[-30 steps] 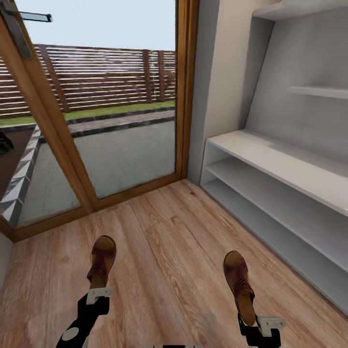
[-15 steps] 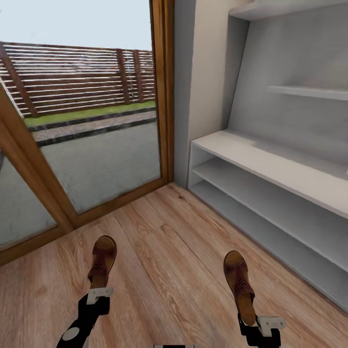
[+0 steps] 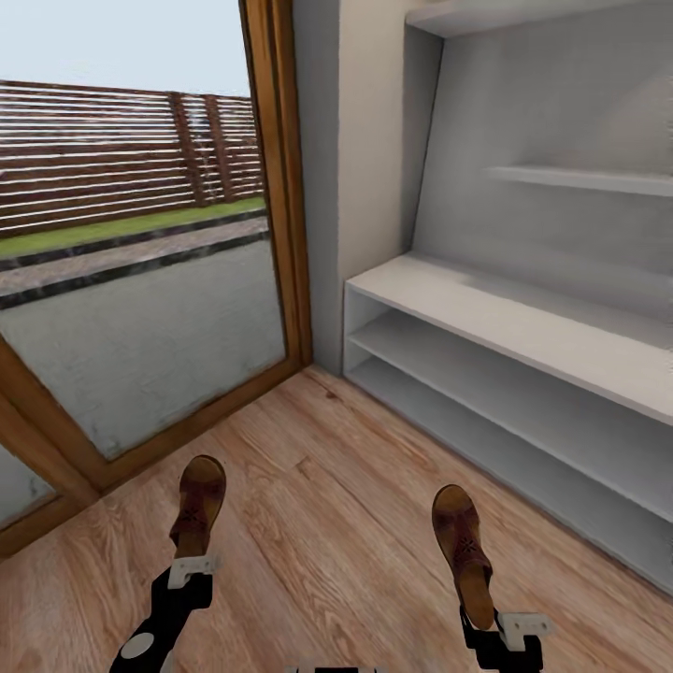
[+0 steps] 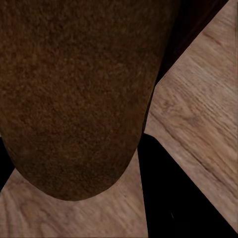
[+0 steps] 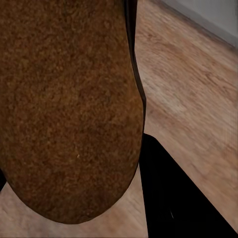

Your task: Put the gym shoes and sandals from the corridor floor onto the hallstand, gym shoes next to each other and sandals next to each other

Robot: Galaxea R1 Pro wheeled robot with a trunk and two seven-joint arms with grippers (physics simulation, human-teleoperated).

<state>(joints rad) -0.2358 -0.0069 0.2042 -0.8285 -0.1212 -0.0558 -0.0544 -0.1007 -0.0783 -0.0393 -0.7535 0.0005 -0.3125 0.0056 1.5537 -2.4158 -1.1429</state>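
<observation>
Two brown sandals are held above the corridor floor (image 3: pixel 327 486), toes pointing away from me. My left gripper (image 3: pixel 192 567) is shut on the heel of the left sandal (image 3: pixel 198 505), whose brown sole (image 4: pixel 74 89) looms close in the left wrist view. The right sandal (image 3: pixel 461 542) is held the same way, with my right gripper (image 3: pixel 495 622) shut on its heel, and the right wrist view looks onto its sole (image 5: pixel 64 99). The light-grey hallstand (image 3: pixel 523 322) runs along the right wall, its top and two shelves bare. The gym shoes are out of view.
A wood-framed glass door (image 3: pixel 280 187) stands ahead on the left, with a paved yard and a fence behind it. A thin grey wall shelf (image 3: pixel 579 178) hangs above the hallstand. Wood floor lies between me and the hallstand.
The whole view has swung to the right: the door frame has slid left and the hallstand sits nearer the middle. Both sandals stay in the grippers as before.
</observation>
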